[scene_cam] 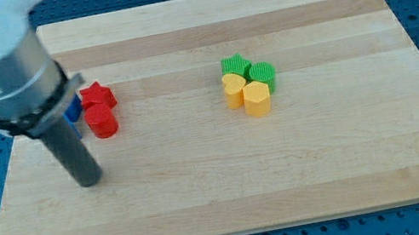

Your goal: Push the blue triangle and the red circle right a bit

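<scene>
My tip (pixel 91 180) is down on the wooden board (pixel 233 200), near the left edge and a little toward the bottom-left corner. It's a bare rod, so nothing is gripped, and right now it touches no block.

The task's pair sits just above it, toward the top of the view. The red circle (pixel 102 121) is the cylinder standing slightly up and right of my tip, close but apart. The blue triangle (pixel 72 111) is mostly hidden behind the arm's grey body, only a sliver of blue showing just left of the red pieces, so its shape can't be confirmed from here. A red star (pixel 97 95) sits touching the red circle on its top side.

Here's what matters: both targets need to go right, and my tip is below them, not on their left. My read is that it must come round to the left-edge side of the blue one before any rightward shove works.

Well apart, mid-board, 4 blocks huddle together: green star (pixel 234 66), green circle (pixel 262 73), yellow heart (pixel 234 89), yellow hexagon (pixel 256 99).
</scene>
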Motion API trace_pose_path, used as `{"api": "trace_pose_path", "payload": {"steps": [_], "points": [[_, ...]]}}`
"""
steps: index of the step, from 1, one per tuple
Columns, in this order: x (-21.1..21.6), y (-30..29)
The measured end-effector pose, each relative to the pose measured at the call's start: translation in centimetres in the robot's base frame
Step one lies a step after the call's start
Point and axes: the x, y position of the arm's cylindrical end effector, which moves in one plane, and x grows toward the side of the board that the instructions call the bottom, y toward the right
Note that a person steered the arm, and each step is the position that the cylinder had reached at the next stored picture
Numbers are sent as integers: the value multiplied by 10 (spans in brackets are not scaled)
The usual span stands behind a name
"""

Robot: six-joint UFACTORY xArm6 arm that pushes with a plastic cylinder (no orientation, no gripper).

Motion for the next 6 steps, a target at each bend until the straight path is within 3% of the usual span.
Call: {"api": "trace_pose_path", "payload": {"steps": [2, 3, 6], "points": [[-33, -77], [-68, -88], [-77, -7]]}}
